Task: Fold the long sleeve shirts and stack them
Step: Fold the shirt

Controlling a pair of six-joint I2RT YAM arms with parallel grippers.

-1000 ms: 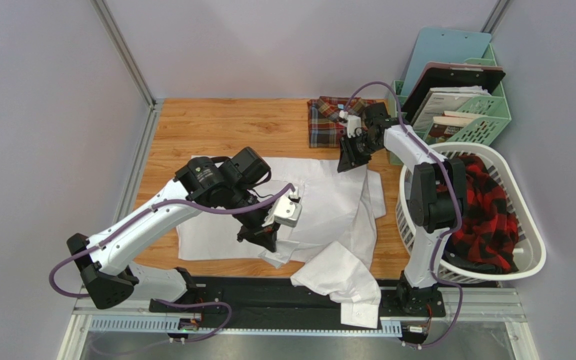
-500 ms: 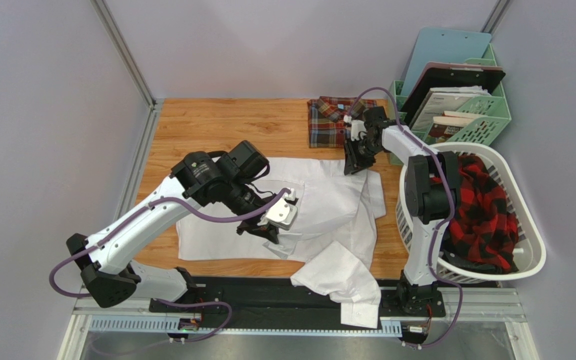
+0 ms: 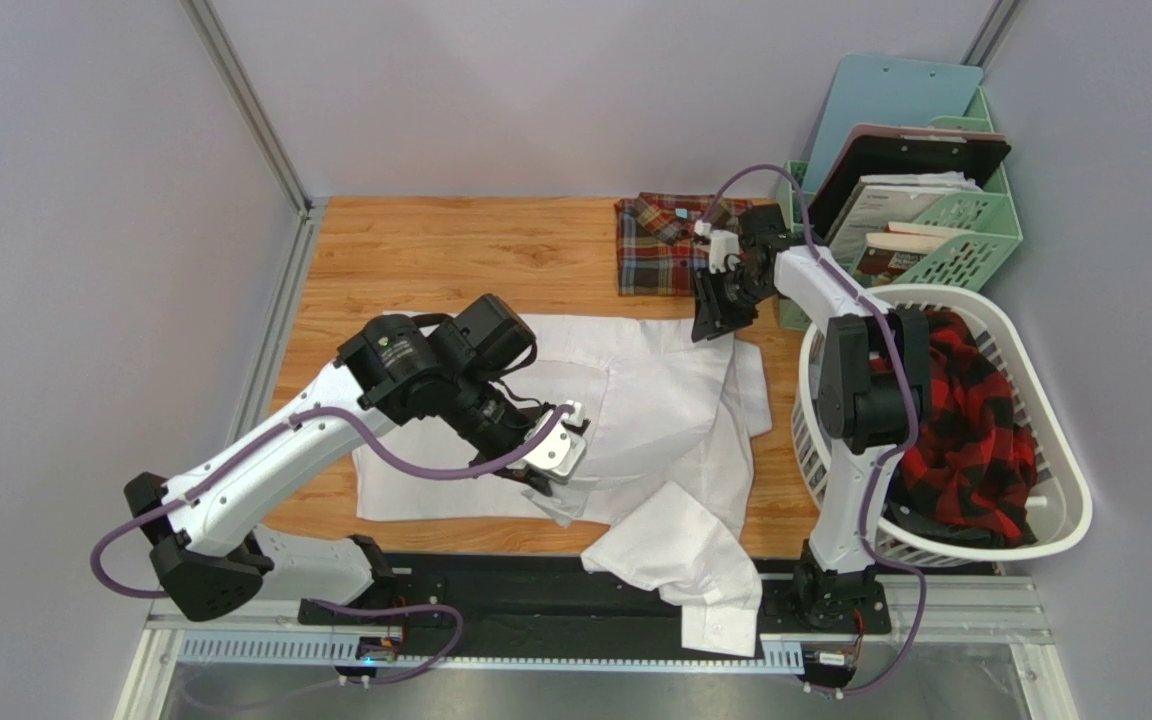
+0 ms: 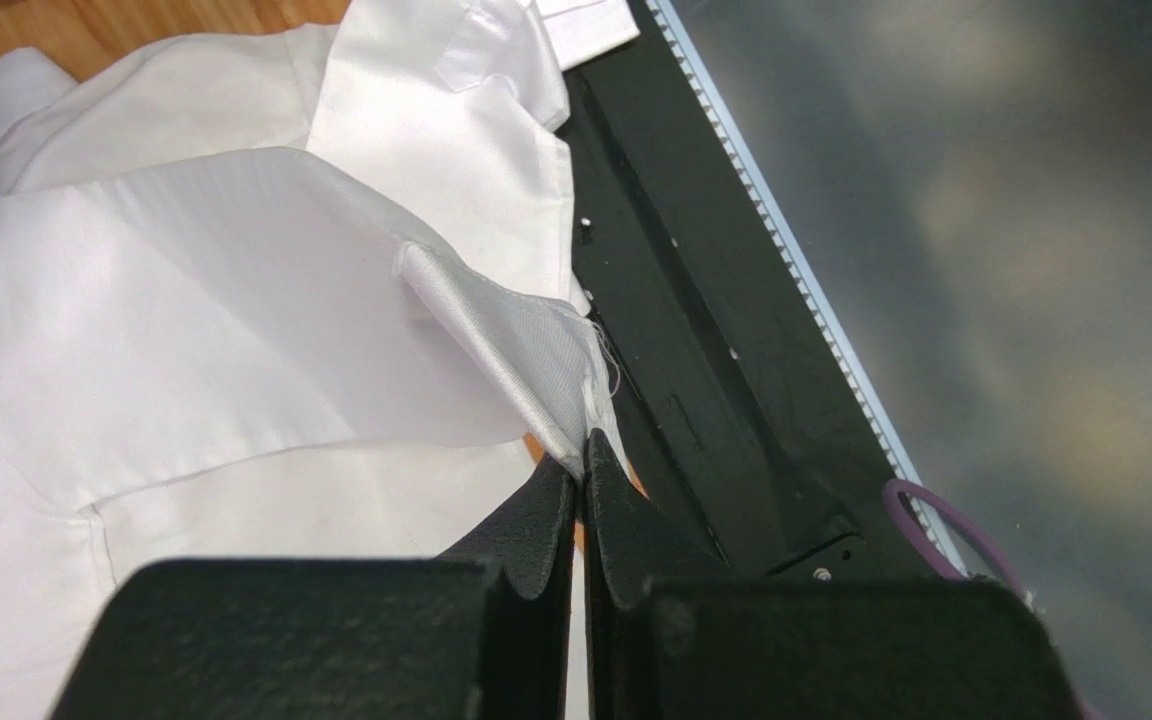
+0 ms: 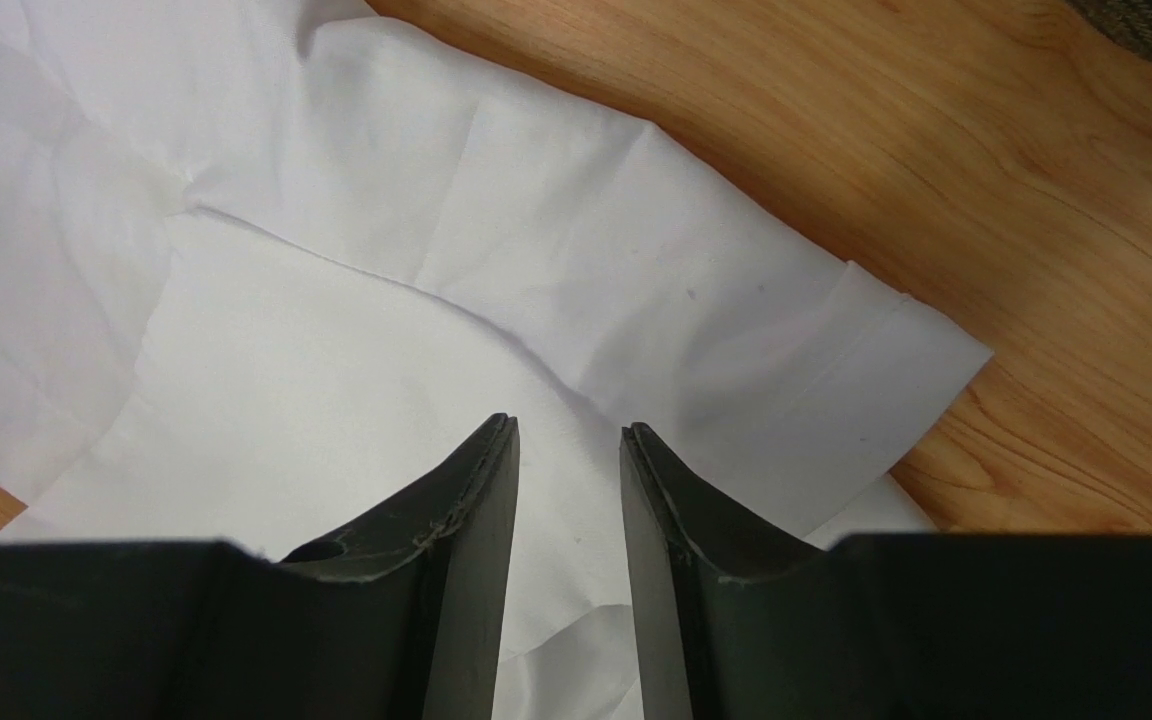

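The white long sleeve shirt (image 3: pixel 642 405) lies spread on the wooden table, with one sleeve (image 3: pixel 683 563) hanging over the near edge. My left gripper (image 3: pixel 542 474) is shut on a hem fold of the white shirt (image 4: pixel 522 360) at its near edge; the left wrist view shows the cloth pinched between my shut fingertips (image 4: pixel 585 468). My right gripper (image 3: pixel 717 318) is open and empty just above the shirt's far right corner (image 5: pixel 778 345), its jaws apart over the white cloth (image 5: pixel 567 435). The plaid shirt (image 3: pixel 660 248) lies folded at the back of the table.
A white laundry basket (image 3: pixel 1072 503) holding red and black checked cloth stands at the right. A green organiser (image 3: pixel 988 240) with books and clipboards stands at the back right. A black base rail (image 3: pixel 507 585) runs along the near edge. Grey walls close in both sides.
My left gripper has barely moved, still holding the pinched hem. My right gripper has moved a little back and right.
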